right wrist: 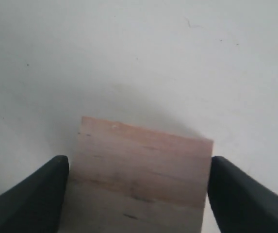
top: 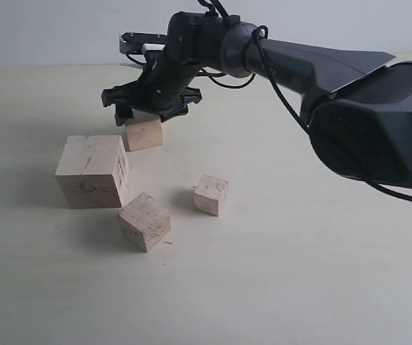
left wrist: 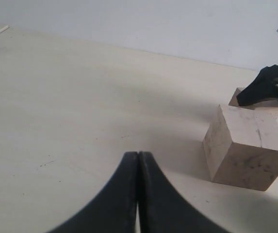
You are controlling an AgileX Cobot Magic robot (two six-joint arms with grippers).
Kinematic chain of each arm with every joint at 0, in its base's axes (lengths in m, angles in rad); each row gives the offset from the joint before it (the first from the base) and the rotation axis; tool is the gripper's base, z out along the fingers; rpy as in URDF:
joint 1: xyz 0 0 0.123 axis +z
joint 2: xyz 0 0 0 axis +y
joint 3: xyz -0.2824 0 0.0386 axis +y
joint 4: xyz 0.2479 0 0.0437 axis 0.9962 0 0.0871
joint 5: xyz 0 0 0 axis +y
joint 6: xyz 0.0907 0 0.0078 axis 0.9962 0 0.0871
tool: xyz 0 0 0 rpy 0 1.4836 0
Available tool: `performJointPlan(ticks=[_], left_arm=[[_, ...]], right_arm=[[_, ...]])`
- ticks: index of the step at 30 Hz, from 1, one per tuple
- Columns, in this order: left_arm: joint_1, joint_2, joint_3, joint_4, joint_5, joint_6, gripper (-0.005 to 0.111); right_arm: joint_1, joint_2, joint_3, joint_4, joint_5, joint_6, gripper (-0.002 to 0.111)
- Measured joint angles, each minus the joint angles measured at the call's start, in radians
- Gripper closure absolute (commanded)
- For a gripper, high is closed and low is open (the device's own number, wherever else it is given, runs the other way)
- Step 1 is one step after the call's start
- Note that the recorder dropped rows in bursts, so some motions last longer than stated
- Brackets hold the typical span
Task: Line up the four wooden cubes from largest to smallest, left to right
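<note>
Four pale wooden cubes lie left of centre. The largest cube (top: pixel 90 171) (left wrist: pixel 245 145) is furthest left. Behind it sits a mid-sized cube (top: pixel 144 134) (right wrist: pixel 141 170) on the table, with my right gripper (top: pixel 147 115) (right wrist: pixel 139 167) lowered over it. Its fingers (right wrist: pixel 37 194) are closing around both sides of this cube but do not grip it yet. Another mid-sized cube (top: pixel 144 221) lies turned at an angle nearer the front, and the smallest cube (top: pixel 211 195) is to its right. My left gripper (left wrist: pixel 138 154) is shut and empty above bare table, and it does not appear in the exterior view.
The right arm (top: pixel 321 65) reaches in from the right across the back of the table (top: pixel 299 273). In the left wrist view the right gripper's black body (left wrist: pixel 269 87) shows just behind the largest cube.
</note>
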Motion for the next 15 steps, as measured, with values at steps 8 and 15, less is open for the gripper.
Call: performJointPlan(ticks=[8,15], left_arm=[[0.0,0.0,0.0,0.0,0.0,0.0,0.107],[0.0,0.0,0.0,0.0,0.0,0.0,0.107]], right_arm=[[0.0,-0.027,-0.005,-0.111,0.125,0.096,0.101],[0.0,-0.092,-0.005,-0.167,0.406,-0.124,0.108]])
